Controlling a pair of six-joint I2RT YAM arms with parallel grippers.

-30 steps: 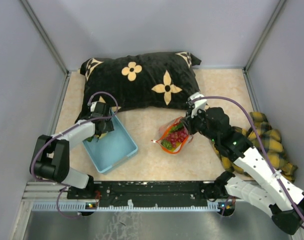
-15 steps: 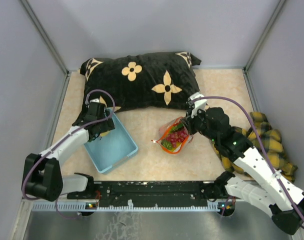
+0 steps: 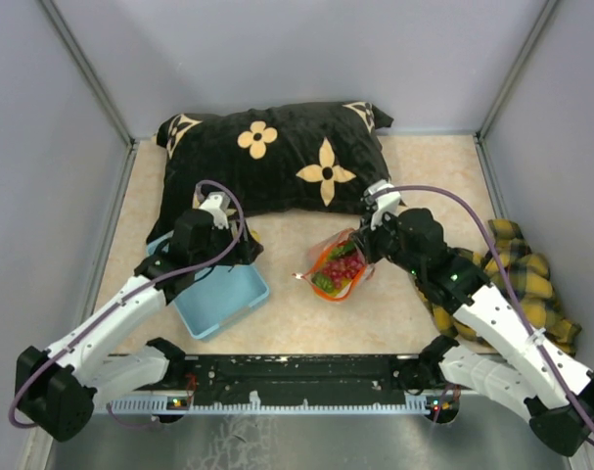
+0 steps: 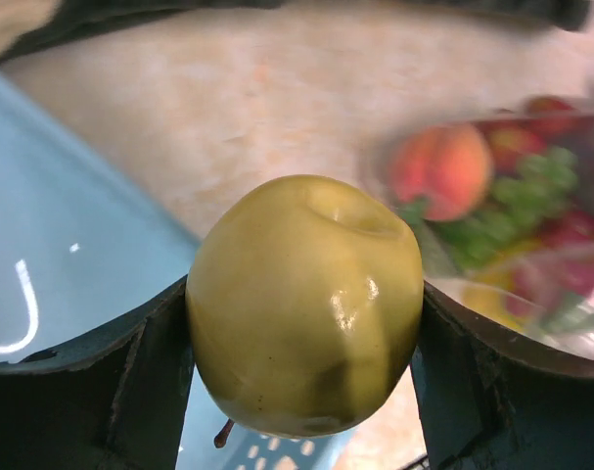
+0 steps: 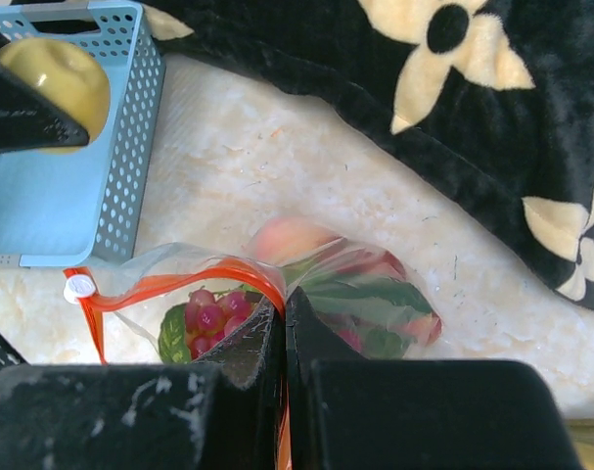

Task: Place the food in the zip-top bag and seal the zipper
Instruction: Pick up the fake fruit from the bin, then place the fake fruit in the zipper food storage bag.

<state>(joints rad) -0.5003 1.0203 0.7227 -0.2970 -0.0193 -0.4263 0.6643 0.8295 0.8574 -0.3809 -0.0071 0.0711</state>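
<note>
My left gripper point(image 3: 244, 249) is shut on a yellow pear-like fruit point(image 4: 306, 304) and holds it above the right rim of the light blue basket point(image 3: 218, 291). The fruit also shows in the right wrist view point(image 5: 57, 83). The clear zip-top bag point(image 3: 338, 269) lies on the table to the right, holding a peach point(image 5: 287, 238), red and purple grapes point(image 5: 210, 315) and green leaves. My right gripper point(image 5: 282, 313) is shut on the bag's mouth edge at the red zipper point(image 5: 208, 269) and holds the mouth open toward the left.
A black pillow with cream flowers point(image 3: 277, 157) lies along the back. A yellow plaid cloth point(image 3: 517, 264) lies at the right under my right arm. The basket point(image 5: 42, 206) looks empty inside. Grey walls enclose the table.
My left arm has swung right from the basket's far left corner, carrying the yellow fruit toward the bag. My right gripper and the bag have stayed put.
</note>
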